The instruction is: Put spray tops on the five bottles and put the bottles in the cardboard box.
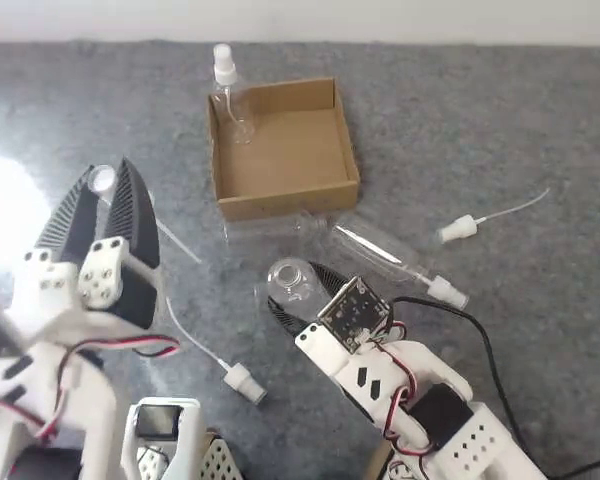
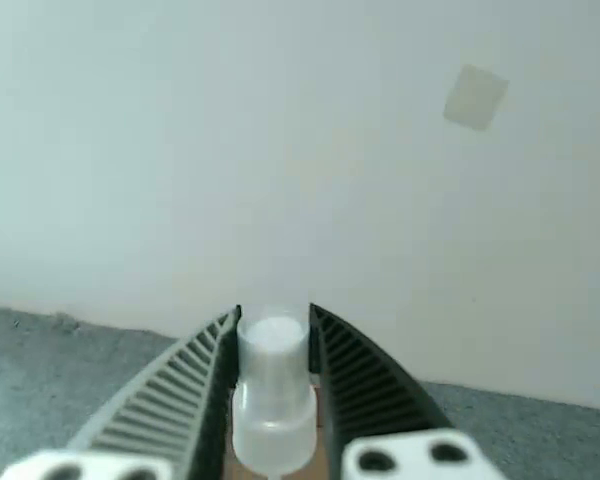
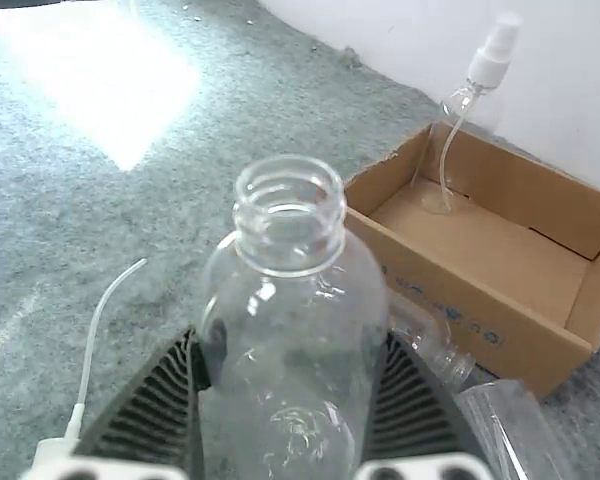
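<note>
High view, starting at the left: what has that arm got?

The left gripper [image 1: 108, 174] is raised above the bench [image 1: 540, 120], clamped on a spray top [image 2: 272, 390]. What looks like its thin tube slants away below.

And on the bench near it?

A loose spray top [image 1: 242, 380] lies toward the front edge, with its tube trailing back toward the left arm. Further in sits the cardboard box [image 1: 325, 185], with one capped bottle [image 1: 230, 95] upright in its far left corner.

The right arm?

The right gripper [image 1: 302, 292] squeezes an open-necked bottle [image 3: 290, 300]. It holds the bottle upright just in front of the box and well apart from the held top.

So which step is this?

Capping, I'd say, with the top in one gripper and a bare neck in the other. The next move calls for bringing the top over that neck and threading the tube into the opening first. Then the cap is seated while the right side holds steady. The tube looks flimsy and might catch on the rim.

Anything further right?

A bare-looking bottle [image 1: 270, 228] lies along the box's near wall. A second capped bottle [image 1: 385, 252] lies beside it, waiting to be boxed, and a third spray top [image 1: 458, 230] rests farther right. With one bottle boxed, most of the job remains.
</note>
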Tool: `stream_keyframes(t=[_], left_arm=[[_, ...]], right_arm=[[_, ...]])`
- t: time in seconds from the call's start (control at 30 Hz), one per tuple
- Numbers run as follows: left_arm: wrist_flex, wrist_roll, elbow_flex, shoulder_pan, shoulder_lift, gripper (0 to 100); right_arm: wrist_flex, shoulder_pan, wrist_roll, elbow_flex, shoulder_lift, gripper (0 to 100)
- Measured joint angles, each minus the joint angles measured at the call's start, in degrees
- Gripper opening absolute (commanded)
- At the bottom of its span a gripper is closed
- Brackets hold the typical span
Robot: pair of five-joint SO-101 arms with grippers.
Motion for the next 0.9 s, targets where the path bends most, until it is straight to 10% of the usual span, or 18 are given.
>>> stream_keyframes(t=[0.9], left_arm=[[-6.51,0.09,13.19,16.88,-16.97,1]], right_arm=[[1.67,-5.98,5.71,1.93,0.0,0.9]])
